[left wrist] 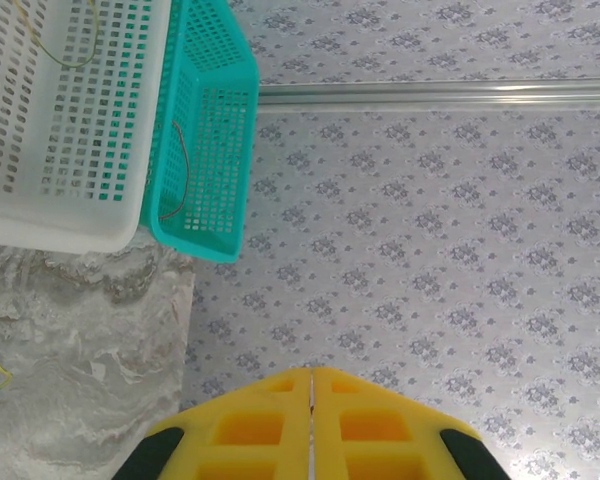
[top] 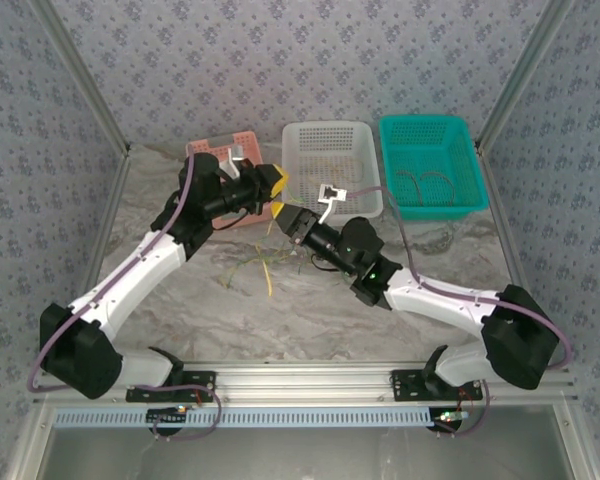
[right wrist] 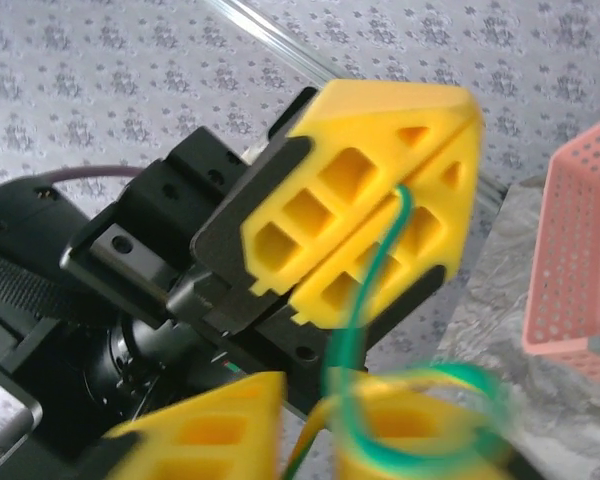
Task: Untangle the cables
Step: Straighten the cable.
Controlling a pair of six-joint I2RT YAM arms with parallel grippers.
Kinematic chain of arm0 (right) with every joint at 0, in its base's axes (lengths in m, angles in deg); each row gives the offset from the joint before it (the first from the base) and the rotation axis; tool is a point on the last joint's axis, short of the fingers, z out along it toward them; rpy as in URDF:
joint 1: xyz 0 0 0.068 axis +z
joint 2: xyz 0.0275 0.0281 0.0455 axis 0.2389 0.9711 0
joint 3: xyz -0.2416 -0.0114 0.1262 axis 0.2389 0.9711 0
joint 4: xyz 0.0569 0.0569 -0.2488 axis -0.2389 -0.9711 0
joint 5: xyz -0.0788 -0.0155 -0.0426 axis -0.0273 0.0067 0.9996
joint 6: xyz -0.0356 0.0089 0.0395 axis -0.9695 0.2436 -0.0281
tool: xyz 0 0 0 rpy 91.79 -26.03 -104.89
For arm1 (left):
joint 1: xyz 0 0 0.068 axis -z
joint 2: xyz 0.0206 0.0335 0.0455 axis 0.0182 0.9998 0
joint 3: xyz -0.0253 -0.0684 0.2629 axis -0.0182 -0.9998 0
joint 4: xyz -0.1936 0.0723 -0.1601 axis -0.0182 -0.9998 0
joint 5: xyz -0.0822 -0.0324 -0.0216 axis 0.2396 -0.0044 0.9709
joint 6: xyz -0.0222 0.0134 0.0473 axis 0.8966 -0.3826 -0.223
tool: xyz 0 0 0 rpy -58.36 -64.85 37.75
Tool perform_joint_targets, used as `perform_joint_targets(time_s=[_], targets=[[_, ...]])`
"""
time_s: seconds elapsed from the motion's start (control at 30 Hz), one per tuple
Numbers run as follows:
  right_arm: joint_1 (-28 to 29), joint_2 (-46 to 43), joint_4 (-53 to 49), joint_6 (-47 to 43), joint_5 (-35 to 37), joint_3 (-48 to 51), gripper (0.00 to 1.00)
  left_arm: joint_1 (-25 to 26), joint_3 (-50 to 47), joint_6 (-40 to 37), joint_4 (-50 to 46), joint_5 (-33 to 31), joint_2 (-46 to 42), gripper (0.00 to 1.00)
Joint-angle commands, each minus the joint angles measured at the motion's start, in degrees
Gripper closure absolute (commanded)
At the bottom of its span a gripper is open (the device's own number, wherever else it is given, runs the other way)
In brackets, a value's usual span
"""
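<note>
Holding tight, the left gripper [left wrist: 311, 380] has its yellow fingers [right wrist: 330, 190] pressed together on a green strand of the cables [right wrist: 358, 310], up in the air above the grey table [top: 320, 310]. Just below it, the right gripper [right wrist: 310, 425] has its own fingers closing on the green and yellow strands, though that part looks blurry. Seen from above, the loose ends hang down between the two grippers onto the table, in front of the pink basket [top: 220, 143] and white basket [top: 325, 127], with the teal basket [top: 385, 160] off to the right.
</note>
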Motion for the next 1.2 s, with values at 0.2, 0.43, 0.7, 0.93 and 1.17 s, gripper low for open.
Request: perform_joint_targets(time_s=[0.2,0.43,0.7,0.93,1.17], targets=[[6.8,-1.84,-29.73,-19.93,23.23,-11.5,1.0,-0.59,2.2,0.18,-3.41,-1.49,-3.48,1.0],[9.32,1.76,-35.39,-38.43,51.58,-12.87,1.0,-0.73,1.95,1.18,-11.95,-5.33,-9.33,1.0],[5.68,5.1,-19.64,-67.48,55.04,-10.22,1.0,-2.42,4.11,-1.92,-24.84,-6.8,-14.07,1.0],[5.37,11.69,-1.45,-104.01,56.02,-9.17,1.0,-6.33,2.71,-3.86,-37.21,-13.69,-18.36,1.0],[7.54,15.52,5.86,-121.14,54.52,-7.5,1.0,-11.52,3.82,-6.09,-42.42,-18.31,-23.13,1.0]])
